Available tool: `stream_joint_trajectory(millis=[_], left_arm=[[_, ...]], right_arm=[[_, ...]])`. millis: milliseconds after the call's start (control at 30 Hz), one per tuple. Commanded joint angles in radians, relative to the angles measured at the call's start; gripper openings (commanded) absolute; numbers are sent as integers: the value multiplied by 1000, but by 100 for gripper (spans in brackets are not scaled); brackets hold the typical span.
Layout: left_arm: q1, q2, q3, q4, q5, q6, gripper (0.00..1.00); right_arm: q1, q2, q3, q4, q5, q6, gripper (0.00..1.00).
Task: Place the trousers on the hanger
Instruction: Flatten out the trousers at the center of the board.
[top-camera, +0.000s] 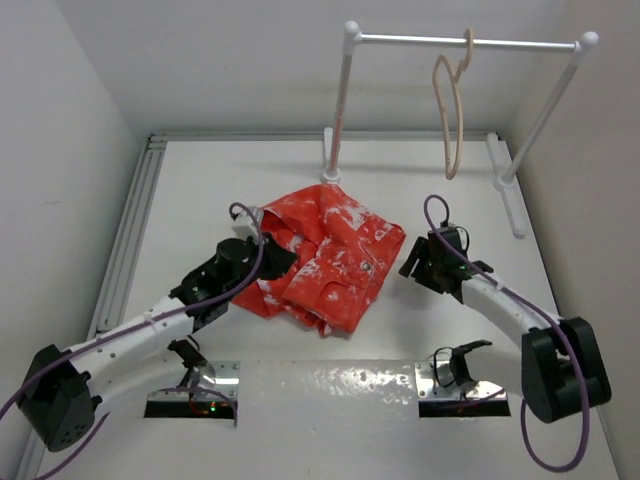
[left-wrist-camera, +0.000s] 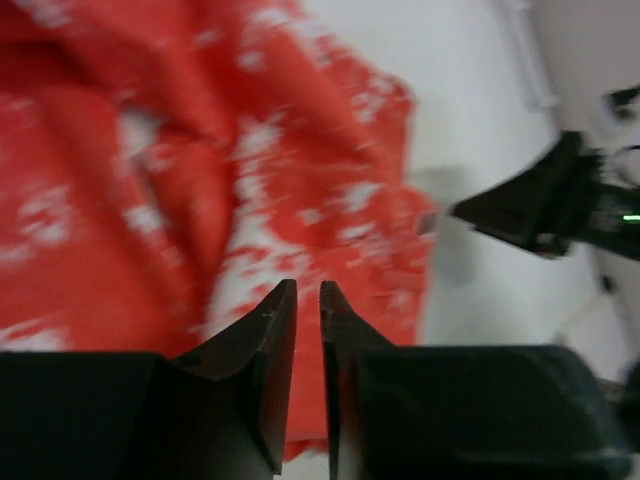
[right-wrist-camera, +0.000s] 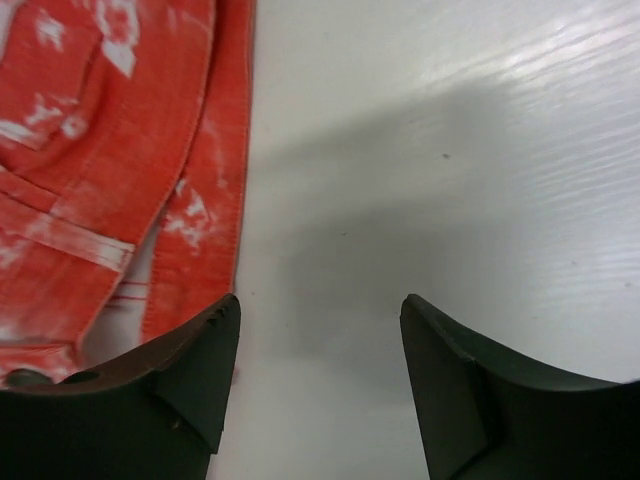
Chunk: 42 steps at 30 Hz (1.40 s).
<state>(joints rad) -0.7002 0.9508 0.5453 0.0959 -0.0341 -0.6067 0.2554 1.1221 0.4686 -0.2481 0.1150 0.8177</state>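
The red-orange trousers (top-camera: 335, 255) with white blotches lie crumpled on the white table's middle. The tan wooden hanger (top-camera: 450, 110) hangs by its hook from the white rail at the back right. My left gripper (top-camera: 278, 258) is over the trousers' left edge. In the left wrist view its jaws (left-wrist-camera: 308, 285) are nearly closed with a thin gap, nothing visibly between them, above the fabric (left-wrist-camera: 200, 150). My right gripper (top-camera: 410, 262) is open and empty just right of the trousers. In the right wrist view (right-wrist-camera: 320, 300) it is over bare table beside the trousers' hem (right-wrist-camera: 120, 120).
The white rail (top-camera: 470, 41) stands on two posts with feet at the table's back. Walls enclose the left, right and back. A metal track (top-camera: 130, 230) runs along the left edge. Two cut-outs with shiny plates (top-camera: 200, 385) sit near the arm bases.
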Motion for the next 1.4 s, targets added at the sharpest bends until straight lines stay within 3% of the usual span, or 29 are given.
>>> stream_joint_trajectory(millis=[0,100,267,333,433,467,733,900,1033,1367], left_arm=[[5,-99,-76,-129,-222,-5,16],[7,-168,-126,-165,-302,-45,29],[18,-123,-122,-185,-403,-71,35],[91,-72,-137,-171,-370,-100,35],[273,-44,-197,-75,-122,-117,35],[295,-46,-211,-61,-113,-122,36],[312,-66,-229,-168,-156,-131,54],[311,-14,-226,-206,-106,-99,59],[312,29,-214,-251,-90,-99,60],[308,-34,-239,-246,-104,-87,51]], right_arm=[[-8,57,-25,176,-81,38,66],[-13,140,1,237,-69,51,67],[-13,300,42,380,-18,87,62],[-13,375,59,409,18,95,60],[-10,452,77,469,26,98,56],[-10,467,80,487,20,103,51],[-7,499,85,498,58,94,36],[-7,533,88,540,18,98,16],[-8,513,77,549,52,81,0],[-106,128,61,340,419,-6,0]])
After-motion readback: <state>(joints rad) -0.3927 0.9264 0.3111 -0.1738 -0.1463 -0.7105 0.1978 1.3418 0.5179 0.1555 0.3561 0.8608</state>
